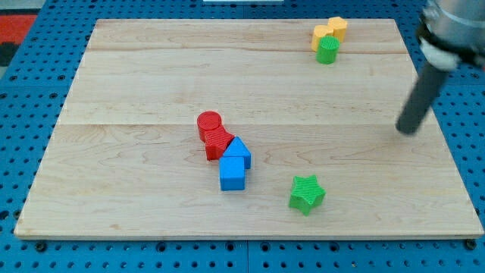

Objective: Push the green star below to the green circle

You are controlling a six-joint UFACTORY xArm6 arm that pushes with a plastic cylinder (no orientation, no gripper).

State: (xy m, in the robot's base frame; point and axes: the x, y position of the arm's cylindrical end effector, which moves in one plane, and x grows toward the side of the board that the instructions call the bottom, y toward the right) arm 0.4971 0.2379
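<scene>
The green star [306, 193] lies near the view's bottom, right of centre, on the wooden board [136, 91]. The green circle [327, 51] stands near the view's top right, touching two yellow blocks [331, 31] just above it. My tip [408, 131] is at the view's right, well above and to the right of the green star, and far below and right of the green circle. It touches no block.
A red circle [209, 123] and another red block [218, 142] sit at the board's centre, with a blue block [239, 152] and a blue cube [233, 174] packed just below them. The board's right edge [447, 152] is close to my tip.
</scene>
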